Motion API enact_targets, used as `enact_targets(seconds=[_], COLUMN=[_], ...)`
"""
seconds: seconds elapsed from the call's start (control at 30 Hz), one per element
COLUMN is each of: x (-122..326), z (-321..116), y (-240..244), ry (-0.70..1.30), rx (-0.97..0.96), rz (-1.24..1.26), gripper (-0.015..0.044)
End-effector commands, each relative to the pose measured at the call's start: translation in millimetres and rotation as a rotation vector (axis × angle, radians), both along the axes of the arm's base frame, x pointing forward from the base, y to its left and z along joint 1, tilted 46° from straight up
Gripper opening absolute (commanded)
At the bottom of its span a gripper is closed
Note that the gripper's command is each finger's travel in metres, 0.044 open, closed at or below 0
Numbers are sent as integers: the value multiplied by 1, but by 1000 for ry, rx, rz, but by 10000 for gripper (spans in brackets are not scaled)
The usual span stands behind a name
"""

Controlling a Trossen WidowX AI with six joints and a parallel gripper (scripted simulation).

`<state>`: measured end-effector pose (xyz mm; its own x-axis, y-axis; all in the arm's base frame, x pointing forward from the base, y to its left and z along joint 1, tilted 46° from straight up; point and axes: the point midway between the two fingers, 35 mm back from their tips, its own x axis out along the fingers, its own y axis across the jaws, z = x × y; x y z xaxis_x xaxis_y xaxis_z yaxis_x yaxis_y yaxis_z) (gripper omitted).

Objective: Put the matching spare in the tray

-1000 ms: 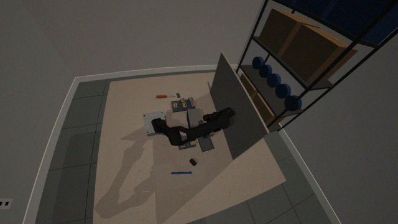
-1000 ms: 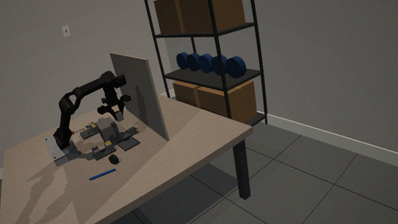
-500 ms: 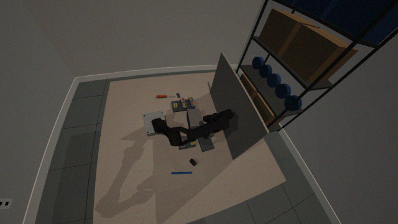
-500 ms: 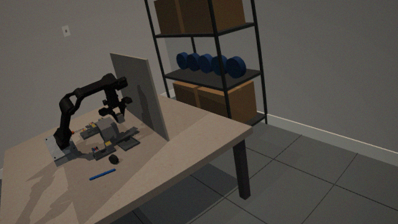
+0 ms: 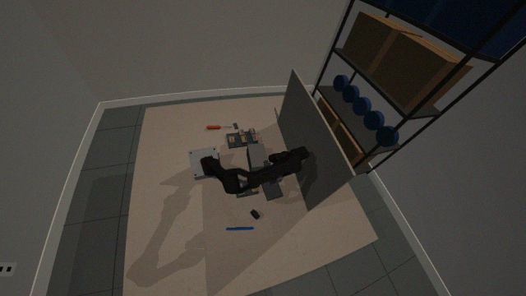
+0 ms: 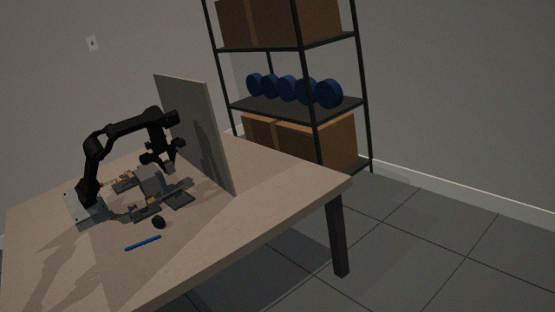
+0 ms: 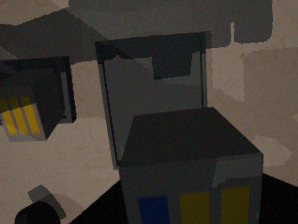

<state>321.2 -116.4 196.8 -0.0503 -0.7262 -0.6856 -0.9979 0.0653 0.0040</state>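
Striped grey block gripped above the tray

A dark-framed rack (image 5: 334,48) (image 6: 303,56) of brown boxes and blue discs is cut off at the top in both room views. The pale, speckled surface (image 5: 164,123) (image 6: 260,186) carries a flat grey panel (image 5: 312,136) (image 6: 186,113) on edge. Beside it reaches the jointed black arm (image 5: 267,174) (image 6: 130,125), partly covering things in the top view. The boxy grey unit (image 5: 257,155) (image 6: 148,178) shows no readable code. The shallow, dark rectangular tray (image 5: 272,191) (image 6: 179,199) (image 7: 130,90) has its near part hidden by the held block in the wrist view. Near it, a spare with three yellow bars (image 7: 22,117) sits in a dark holder (image 6: 146,213) (image 7: 71,100). A slim blue rod (image 5: 239,228) (image 6: 143,243) lies apart. The hand (image 6: 169,164) (image 7: 181,176) is partly open, clamped on the matte block (image 6: 169,167) (image 7: 192,137), its bars blue, yellow, yellow.
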Motion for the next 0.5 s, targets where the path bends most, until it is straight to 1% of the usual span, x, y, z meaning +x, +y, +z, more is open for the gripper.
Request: enact_targets(seconds=[0.0, 0.47], x=[0, 1], z=[-3, -11], y=[-2, -11], ry=[4, 4], rx=[2, 5], rz=[4, 2], gripper=[0, 0])
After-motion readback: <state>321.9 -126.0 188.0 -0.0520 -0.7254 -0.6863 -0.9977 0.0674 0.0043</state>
